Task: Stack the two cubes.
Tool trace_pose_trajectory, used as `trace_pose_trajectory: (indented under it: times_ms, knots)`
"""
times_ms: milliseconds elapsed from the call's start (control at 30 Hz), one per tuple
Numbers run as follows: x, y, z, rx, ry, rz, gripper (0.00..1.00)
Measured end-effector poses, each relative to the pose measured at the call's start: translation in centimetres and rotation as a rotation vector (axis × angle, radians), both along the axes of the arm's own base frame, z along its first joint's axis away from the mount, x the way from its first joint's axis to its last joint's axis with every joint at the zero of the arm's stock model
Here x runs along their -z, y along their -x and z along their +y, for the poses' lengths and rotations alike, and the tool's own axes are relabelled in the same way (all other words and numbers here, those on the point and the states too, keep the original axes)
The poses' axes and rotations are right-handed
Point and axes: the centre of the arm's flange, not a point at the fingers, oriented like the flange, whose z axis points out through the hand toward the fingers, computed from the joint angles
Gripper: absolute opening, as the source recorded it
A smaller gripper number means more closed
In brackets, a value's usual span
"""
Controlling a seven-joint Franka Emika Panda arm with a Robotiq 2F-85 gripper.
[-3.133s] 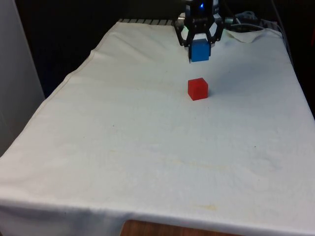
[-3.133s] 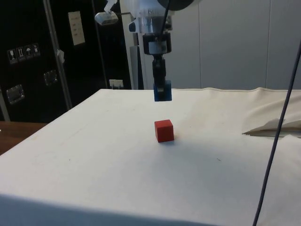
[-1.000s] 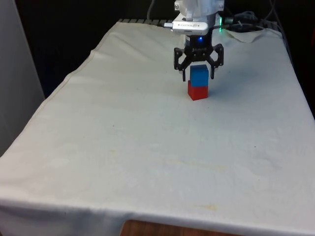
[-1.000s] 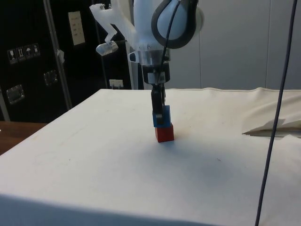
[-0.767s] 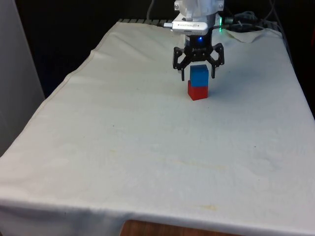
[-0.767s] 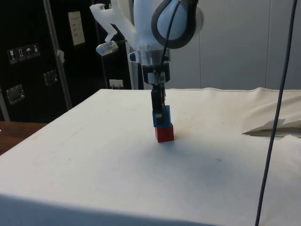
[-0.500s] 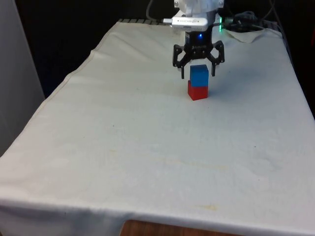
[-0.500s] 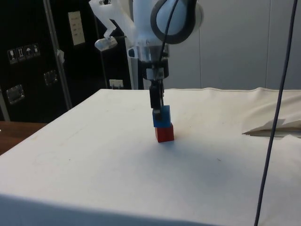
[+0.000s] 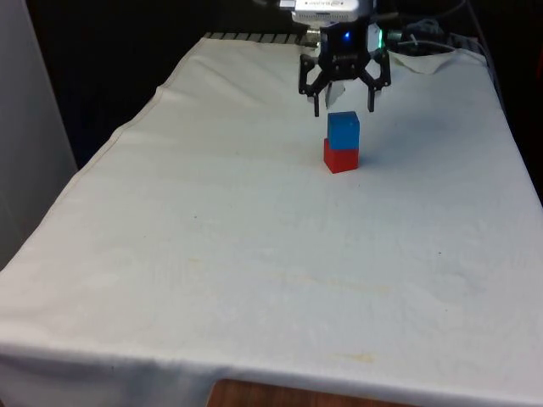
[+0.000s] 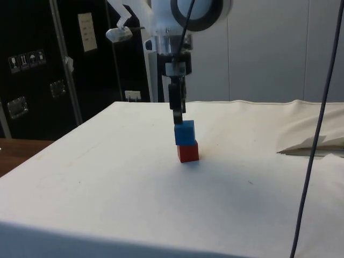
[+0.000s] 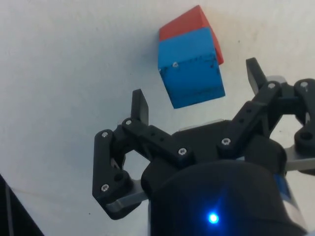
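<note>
- The blue cube (image 9: pixel 344 125) sits on top of the red cube (image 9: pixel 340 158) on the bench (image 9: pixel 254 254).
- The gripper (image 9: pixel 344 103) is open, holding nothing, just above the blue cube.

The blue cube (image 9: pixel 343 125) is a plain, bright sky blue with no pattern in the front view; the wrist view shows small dark specks and scuffs on one of its faces (image 11: pixel 192 73). The red cube (image 9: pixel 341 157) is a solid, saturated red, unmarked on the faces that show, and it reads the same red in the side view (image 10: pixel 188 151). The gripper (image 9: pixel 344 108) is mostly matte black, its fingers (image 11: pixel 140 105) black as well, with small silver screw heads dotted along the black links. The tablecloth (image 9: pixel 254 254) is off-white, nearly cream, with faint yellowish stains towards the near edge and a few tiny dark specks.
</note>
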Motion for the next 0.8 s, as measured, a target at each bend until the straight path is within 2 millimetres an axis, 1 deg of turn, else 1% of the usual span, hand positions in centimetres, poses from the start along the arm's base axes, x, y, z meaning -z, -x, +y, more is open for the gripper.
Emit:
trace_pose_trajectory:
  times_ms: [100,200,400,800]
  knots:
    - [-0.7,-0.1,-0.3,0.009,-0.002,-0.005,1.00]
    - [-1.0,-0.2,-0.6,0.015,-0.002,-0.005,1.00]
    - [-2.2,-0.6,-1.9,0.043,-0.003,-0.008,1.00]
    - [-4.0,-1.2,-4.1,0.085,-0.005,-0.017,1.00]
